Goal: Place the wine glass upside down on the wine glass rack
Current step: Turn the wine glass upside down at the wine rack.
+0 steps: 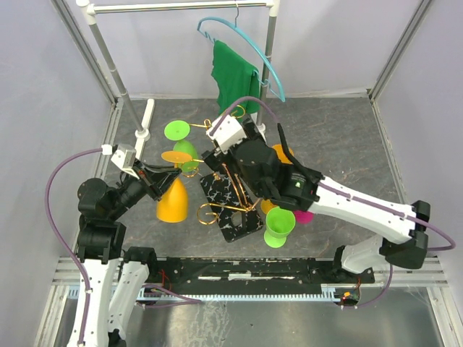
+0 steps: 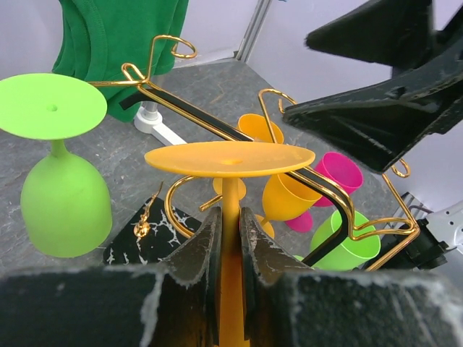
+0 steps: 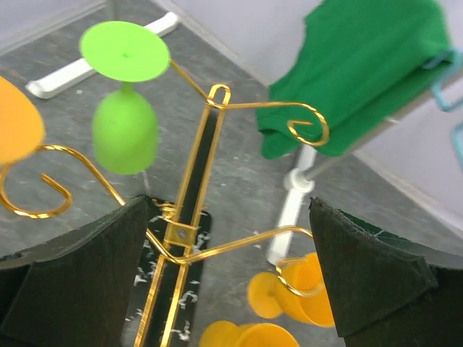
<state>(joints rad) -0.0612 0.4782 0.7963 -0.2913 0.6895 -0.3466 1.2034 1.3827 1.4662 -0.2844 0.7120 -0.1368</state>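
My left gripper (image 2: 230,224) is shut on the stem of an orange wine glass (image 2: 230,157) held upside down, foot up. Its foot is level with a gold arm of the wine glass rack (image 2: 217,129) and just beside it. In the top view the orange glass (image 1: 173,202) hangs left of the rack's black marbled base (image 1: 235,217), with my left gripper (image 1: 163,178) on its stem. A green glass (image 1: 186,152) hangs upside down on the rack. My right gripper (image 3: 228,267) is open and empty over the rack (image 3: 194,181); it also shows in the top view (image 1: 217,148).
A green glass (image 1: 278,225), a pink one (image 1: 305,216) and orange ones (image 3: 304,289) are on the table right of the rack. A white clothes rail (image 1: 181,6) with a green cloth (image 1: 235,72) on a blue hanger stands at the back.
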